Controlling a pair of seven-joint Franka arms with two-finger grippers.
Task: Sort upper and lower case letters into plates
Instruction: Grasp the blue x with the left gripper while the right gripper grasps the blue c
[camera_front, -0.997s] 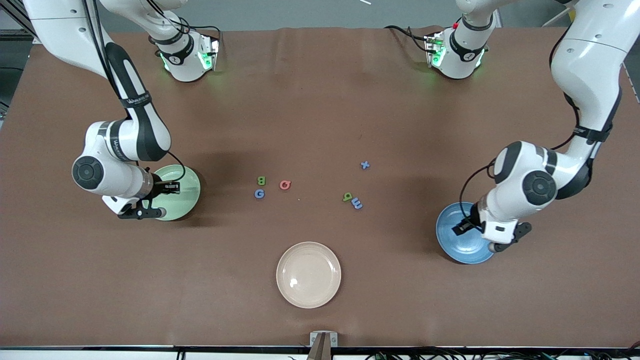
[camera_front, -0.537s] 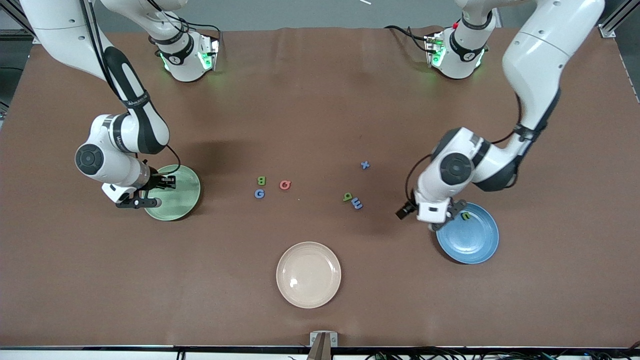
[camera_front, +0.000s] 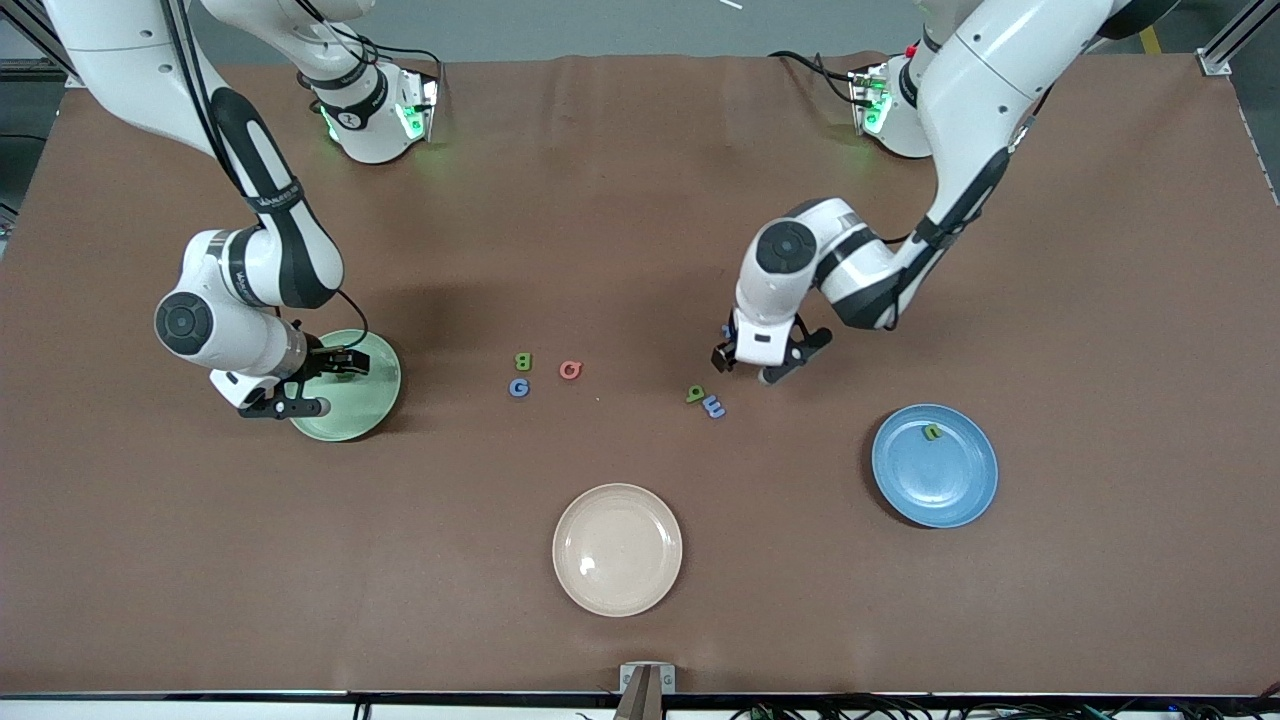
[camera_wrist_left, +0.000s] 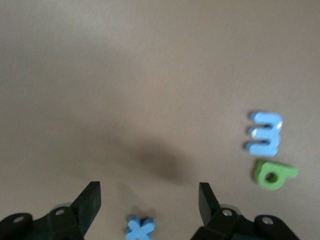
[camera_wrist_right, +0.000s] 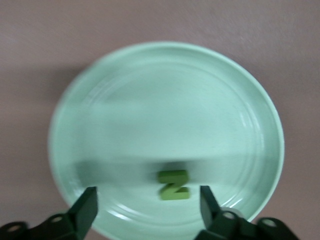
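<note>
Green plate (camera_front: 365, 405) holding Z, blue plate (camera_front: 950, 485) holding n

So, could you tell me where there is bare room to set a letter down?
Pale green plate: bare apart from the green Z. Blue plate: only one green letter. Cream plate: bare.

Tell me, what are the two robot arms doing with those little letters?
They are sorting toy letters into plates. The right gripper is open over the green plate, where a green Z lies. The left gripper is open over a small blue x on the table. The blue plate holds one green letter. More letters lie in the middle of the table. The cream plate has no letter in it.
</note>
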